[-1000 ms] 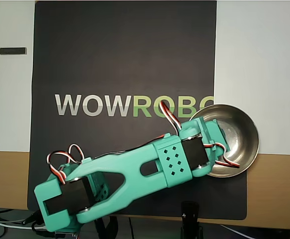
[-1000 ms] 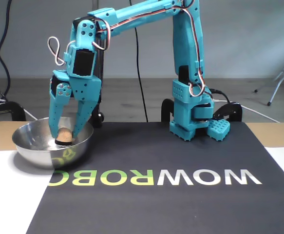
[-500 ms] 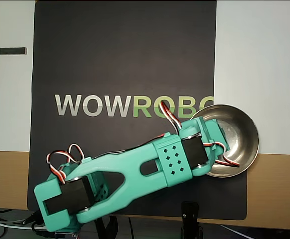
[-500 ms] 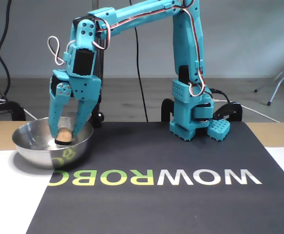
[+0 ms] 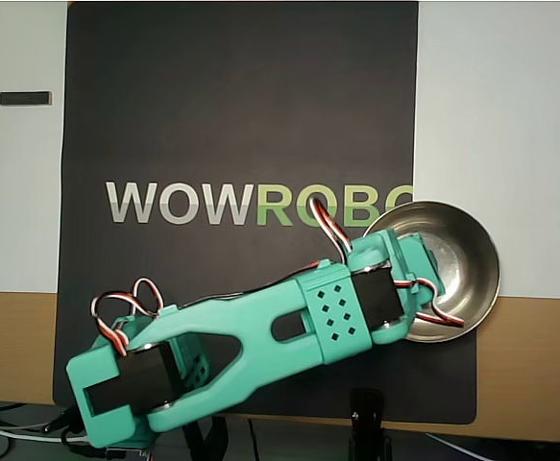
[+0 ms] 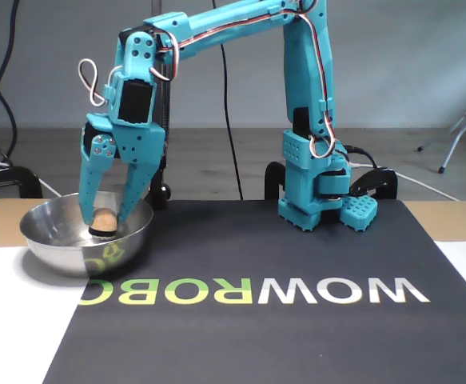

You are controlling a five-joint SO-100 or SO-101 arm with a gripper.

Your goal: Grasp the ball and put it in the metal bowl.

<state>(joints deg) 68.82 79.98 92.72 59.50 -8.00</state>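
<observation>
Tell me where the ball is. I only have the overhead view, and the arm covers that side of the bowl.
Observer: In the fixed view the ball sits low inside the metal bowl, below its rim.
Operator: Report the claw.
Observer: The claw points down into the bowl, with one finger on each side of the ball. I cannot tell whether the fingers are pressing it or have let go.
</observation>
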